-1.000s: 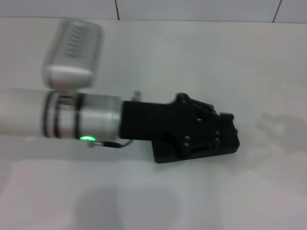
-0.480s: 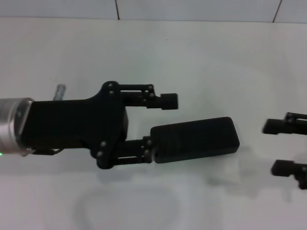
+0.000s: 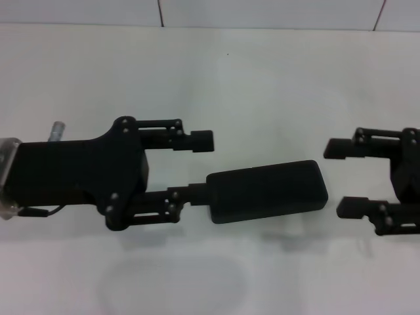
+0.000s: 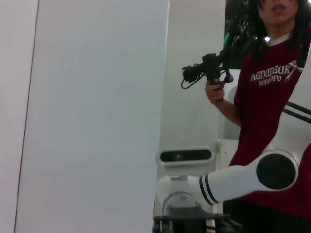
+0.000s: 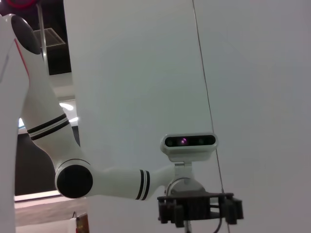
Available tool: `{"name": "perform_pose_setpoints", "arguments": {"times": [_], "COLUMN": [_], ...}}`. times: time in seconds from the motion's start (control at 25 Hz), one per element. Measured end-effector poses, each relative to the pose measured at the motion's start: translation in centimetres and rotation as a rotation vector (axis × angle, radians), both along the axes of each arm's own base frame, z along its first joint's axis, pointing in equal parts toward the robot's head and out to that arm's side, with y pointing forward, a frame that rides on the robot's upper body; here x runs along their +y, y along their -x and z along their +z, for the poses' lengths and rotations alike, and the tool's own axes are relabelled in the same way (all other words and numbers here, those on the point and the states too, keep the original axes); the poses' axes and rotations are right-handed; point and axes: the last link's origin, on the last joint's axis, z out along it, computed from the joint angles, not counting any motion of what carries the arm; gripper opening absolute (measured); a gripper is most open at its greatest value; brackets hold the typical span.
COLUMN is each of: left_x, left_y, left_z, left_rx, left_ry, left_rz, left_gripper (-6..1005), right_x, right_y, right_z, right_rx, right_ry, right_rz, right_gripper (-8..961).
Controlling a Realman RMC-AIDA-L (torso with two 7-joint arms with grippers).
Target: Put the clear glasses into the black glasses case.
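The black glasses case [image 3: 266, 190] lies shut on the white table, slightly tilted, in the middle of the head view. My left gripper [image 3: 200, 167] is open at its left end, and the near fingertip [image 3: 197, 193] touches or overlaps the case's edge. The far finger stands clear behind it. From the right edge, my right gripper [image 3: 339, 178] is open just off the case's right end, with nothing between its fingers. The clear glasses are out of view. Neither wrist view shows the case.
The white table [image 3: 262, 79] runs back to a tiled wall. The left wrist view shows a person in a maroon shirt [image 4: 272, 97] holding a handheld device, and my right wrist camera [image 4: 185, 156]. My left wrist camera [image 5: 189, 141] appears in the right wrist view.
My left gripper has drawn back to the left, off the top of the case. My right gripper has come further in from the right edge. The case has stayed put.
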Motion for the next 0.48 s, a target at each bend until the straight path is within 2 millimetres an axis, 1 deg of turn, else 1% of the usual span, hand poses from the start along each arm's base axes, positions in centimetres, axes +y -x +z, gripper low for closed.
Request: {"name": "perform_pose_setpoints", "arguments": {"times": [0.16,0.32,0.4,0.48], "left_x": [0.0,0.0,0.0,0.0], "left_y": [0.4,0.6,0.7,0.9], "left_z": [0.3,0.5,0.5,0.5], "left_rx": [0.020,0.030,0.035,0.047], "left_ry": [0.007,0.002,0.002,0.001], "left_rz": [0.005,0.005,0.003,0.005], "left_gripper": [590,590,590,590], "right_x": [0.7,1.3,1.9,2.0], "right_y": [0.5,1.0,1.7,1.9], "right_z": [-1.0,-1.7,-1.8,-1.8], "right_rx": [-0.031,-0.057,-0.065,-0.066], "right_ry": [0.007,0.012,0.012,0.011], "right_rz": [-0.010,-0.001,0.020,0.025], "right_gripper": [666,786,846,853]}}
